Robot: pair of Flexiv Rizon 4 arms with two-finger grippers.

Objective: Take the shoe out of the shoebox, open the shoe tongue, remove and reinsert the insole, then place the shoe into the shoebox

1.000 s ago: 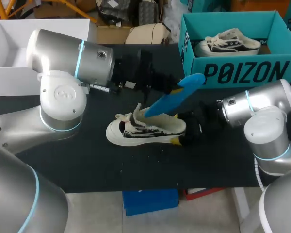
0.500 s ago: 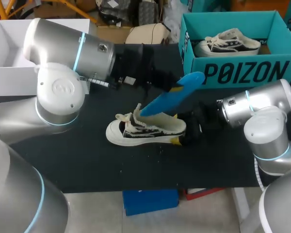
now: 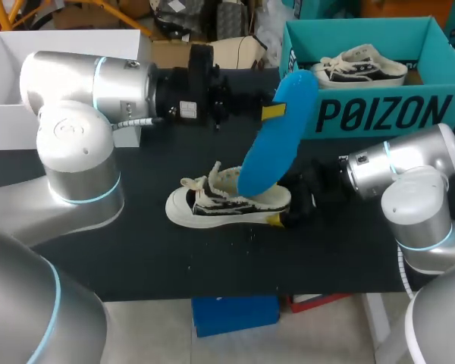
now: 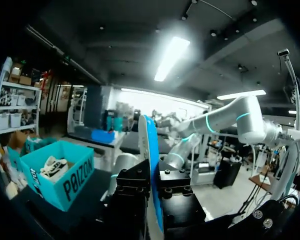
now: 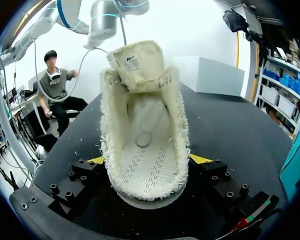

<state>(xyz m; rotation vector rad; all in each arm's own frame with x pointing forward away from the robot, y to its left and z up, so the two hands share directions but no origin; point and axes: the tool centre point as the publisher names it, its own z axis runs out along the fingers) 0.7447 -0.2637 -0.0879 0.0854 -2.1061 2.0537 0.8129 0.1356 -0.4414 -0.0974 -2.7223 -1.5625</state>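
Observation:
A cream and black sneaker lies on its sole on the black table, toe to the left. My right gripper is at its heel, and in the right wrist view the gripper is shut on the sneaker from both sides. The tongue stands up and the inside is bare. My left gripper is shut on a blue insole, which hangs steeply over the shoe's opening. In the left wrist view the insole shows edge-on between the left gripper's fingers.
The teal shoebox stands at the back right with a second sneaker inside; it also shows in the left wrist view as the box. A white open box sits at the back left.
My left gripper has turned and drawn back left, swinging the insole from a shallow slant to nearly upright, its lower end lifted from the shoe. The right arm and shoe have stayed still.

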